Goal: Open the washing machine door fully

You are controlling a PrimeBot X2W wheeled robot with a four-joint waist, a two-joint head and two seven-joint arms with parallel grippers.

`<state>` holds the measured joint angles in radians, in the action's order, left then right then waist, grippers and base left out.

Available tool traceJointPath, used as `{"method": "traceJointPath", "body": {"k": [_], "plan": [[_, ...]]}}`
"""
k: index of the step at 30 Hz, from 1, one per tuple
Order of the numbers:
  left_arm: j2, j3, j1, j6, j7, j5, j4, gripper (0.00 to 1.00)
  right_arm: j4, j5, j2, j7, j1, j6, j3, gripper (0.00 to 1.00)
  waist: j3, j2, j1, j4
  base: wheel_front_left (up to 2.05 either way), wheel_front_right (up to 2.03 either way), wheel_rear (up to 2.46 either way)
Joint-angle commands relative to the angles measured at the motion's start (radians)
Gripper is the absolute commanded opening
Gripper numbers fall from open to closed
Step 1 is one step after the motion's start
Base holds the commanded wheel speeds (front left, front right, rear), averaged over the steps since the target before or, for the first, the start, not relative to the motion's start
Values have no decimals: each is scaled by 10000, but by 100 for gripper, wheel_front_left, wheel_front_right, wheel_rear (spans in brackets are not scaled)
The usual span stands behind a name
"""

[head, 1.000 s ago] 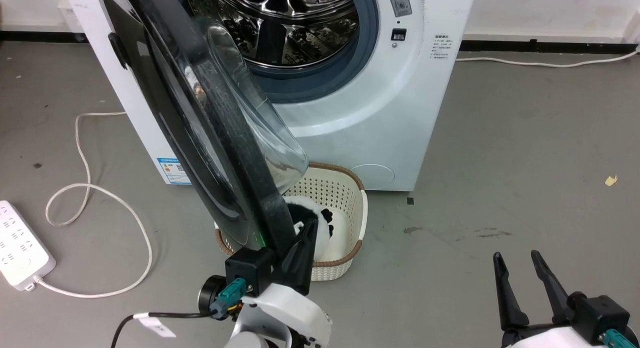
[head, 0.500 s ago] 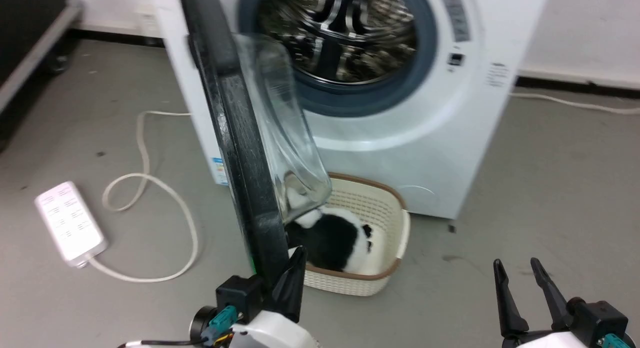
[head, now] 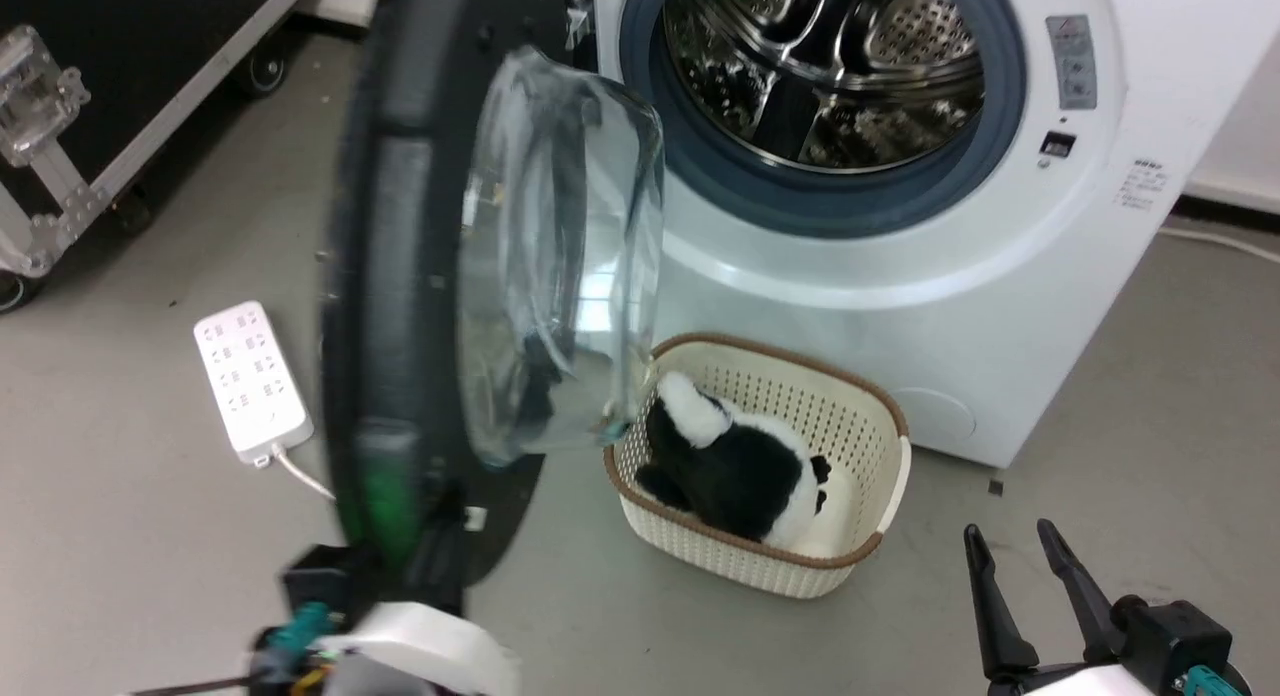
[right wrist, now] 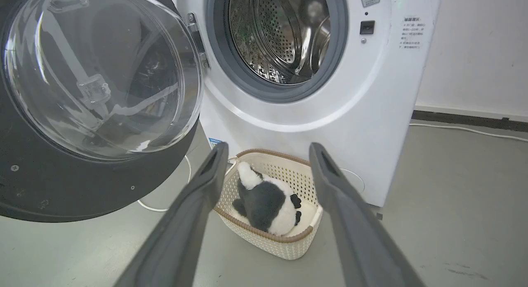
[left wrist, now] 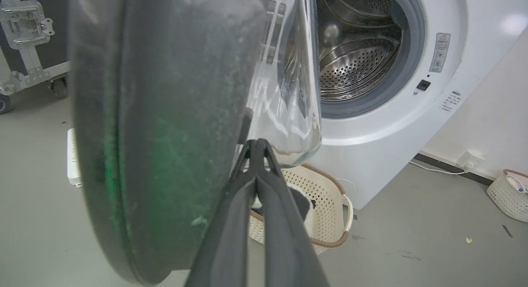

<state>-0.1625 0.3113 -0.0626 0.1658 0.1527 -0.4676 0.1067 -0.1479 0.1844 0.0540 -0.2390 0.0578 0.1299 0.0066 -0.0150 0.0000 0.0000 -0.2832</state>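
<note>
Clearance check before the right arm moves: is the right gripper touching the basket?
Apart. The head view shows bare floor between the right gripper and the basket.

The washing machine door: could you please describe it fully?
The washing machine door is a large round black disc with a bulging clear glass bowl, hung by a metal hinge on the white washing machine. It stands wide open, upright, motion-blurred in the head view. The shut left gripper sits by its inner face.
</note>
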Motion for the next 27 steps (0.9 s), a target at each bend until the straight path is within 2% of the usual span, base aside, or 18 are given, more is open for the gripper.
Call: {"method": "traceJointPath", "body": {"k": [1, 13, 22, 23, 27], "plan": [[-234, -268, -82, 96, -53, -105, -16, 0, 64, -69, -37, 30, -10, 8, 10, 100, -182, 0, 0, -39, 0, 0, 0], [-2008, -2478, -998, 165, -309, -990, 490, 0, 517, -490, -37, 419, -333, 8, 56, 100, -1325, 0, 0, 190, 0, 0, 0], [-3127, -3575, -2228, -138, -357, -1559, 1877, 0, 898, -780, -38, 682, -612, 8, 30, 100, -2089, 0, 0, 441, 0, 0, 0], [-3347, -3883, -2569, -212, -255, -1758, 2435, 0, 953, -814, -38, 715, -630, 8, 21, 100, -2215, 0, 0, 502, 0, 0, 0], [-3542, -4122, -2863, -349, -23, -1909, 3070, 0, 986, -838, -38, 741, -643, 8, 4, 100, -2295, 0, 0, 576, 0, 0, 0]]}}
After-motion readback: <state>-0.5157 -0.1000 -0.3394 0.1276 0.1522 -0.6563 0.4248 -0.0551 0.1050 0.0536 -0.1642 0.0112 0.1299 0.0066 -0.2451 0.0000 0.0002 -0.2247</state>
